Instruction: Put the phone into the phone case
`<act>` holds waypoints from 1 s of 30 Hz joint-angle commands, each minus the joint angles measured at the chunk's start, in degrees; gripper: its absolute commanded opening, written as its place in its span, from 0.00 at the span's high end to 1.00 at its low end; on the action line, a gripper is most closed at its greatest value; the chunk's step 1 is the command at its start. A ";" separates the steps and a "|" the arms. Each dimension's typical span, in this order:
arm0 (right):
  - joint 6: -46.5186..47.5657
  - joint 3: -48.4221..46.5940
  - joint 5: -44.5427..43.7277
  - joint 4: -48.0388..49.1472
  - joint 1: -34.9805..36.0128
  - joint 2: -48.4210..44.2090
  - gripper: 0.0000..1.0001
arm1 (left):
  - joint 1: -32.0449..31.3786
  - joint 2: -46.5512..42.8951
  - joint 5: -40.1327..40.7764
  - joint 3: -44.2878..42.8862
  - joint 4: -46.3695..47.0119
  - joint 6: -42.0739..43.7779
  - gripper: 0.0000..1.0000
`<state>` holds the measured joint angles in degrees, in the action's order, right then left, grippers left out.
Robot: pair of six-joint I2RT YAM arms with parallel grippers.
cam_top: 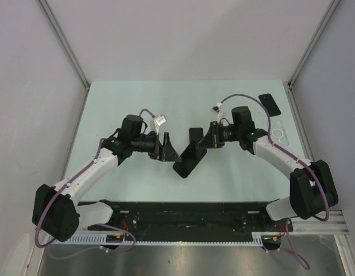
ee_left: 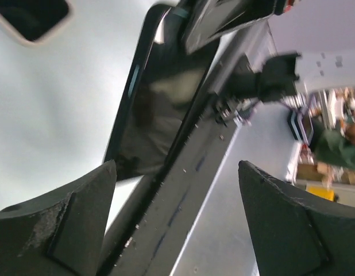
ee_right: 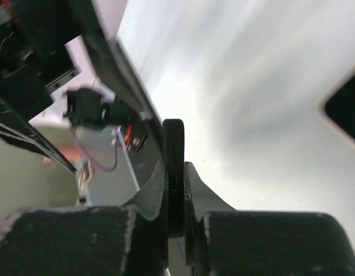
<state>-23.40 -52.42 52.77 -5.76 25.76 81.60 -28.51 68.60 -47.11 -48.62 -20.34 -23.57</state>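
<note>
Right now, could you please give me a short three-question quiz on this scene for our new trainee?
1. True or false: the left tool is gripping the phone.
2. Which tool pinches the phone's edge? A) the left tool B) the right tool C) neither
3. Where does the clear case lie?

Key: 1. False, its jaws stand open on either side of the phone without touching it. 2. B. 3. Flat on the table, near its right edge.
</note>
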 commanded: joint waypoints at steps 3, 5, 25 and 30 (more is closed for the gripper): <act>-14.37 -0.23 -14.17 7.04 -13.26 -1.62 1.00 | 5.92 -4.08 15.01 -1.57 -4.00 -0.25 0.10; -19.81 1.00 -17.16 10.22 -17.64 -1.71 1.00 | 6.19 -5.75 19.92 -0.60 -5.06 0.45 0.10; -34.42 10.85 -65.42 32.04 -14.07 3.65 0.99 | 6.36 -10.50 18.20 3.18 -4.89 0.63 0.10; -38.74 13.57 -70.26 27.73 -10.91 2.78 0.83 | 6.36 -10.68 18.02 3.18 -5.15 0.81 0.10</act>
<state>-56.71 -40.21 -9.41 18.35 12.73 86.24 -22.37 59.05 -27.70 -45.63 -26.13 -23.44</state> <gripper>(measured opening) 0.102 0.907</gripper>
